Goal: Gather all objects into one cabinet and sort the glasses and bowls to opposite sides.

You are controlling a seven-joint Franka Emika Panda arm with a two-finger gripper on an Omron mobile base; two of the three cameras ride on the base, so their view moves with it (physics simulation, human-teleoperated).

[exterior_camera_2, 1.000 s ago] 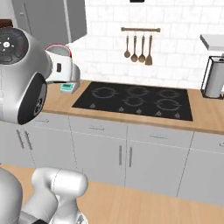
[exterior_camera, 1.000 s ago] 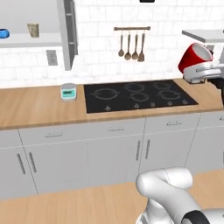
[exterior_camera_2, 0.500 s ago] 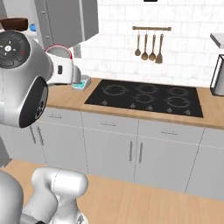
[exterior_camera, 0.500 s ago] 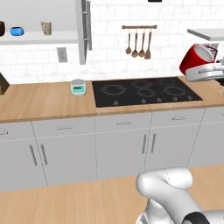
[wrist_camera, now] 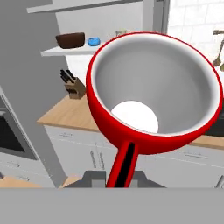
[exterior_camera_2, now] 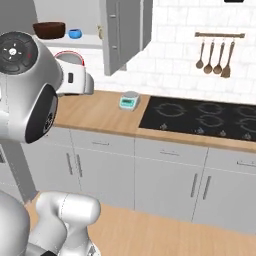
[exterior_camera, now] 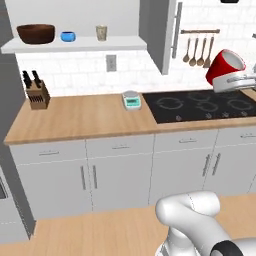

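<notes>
Right now the gripper (wrist_camera: 123, 175) is clamped on the handle of the red cup (wrist_camera: 153, 89), which fills the hand view's centre, and it should probably be set gently beside the beige tumbler (exterior_camera: 101, 33) on the shelf (exterior_camera: 75, 46) at upper left, opposite the wooden bowl (exterior_camera: 36, 33).

Open shelf (exterior_camera: 75, 46) room right of tumbler (exterior_camera: 101, 33)
</notes>
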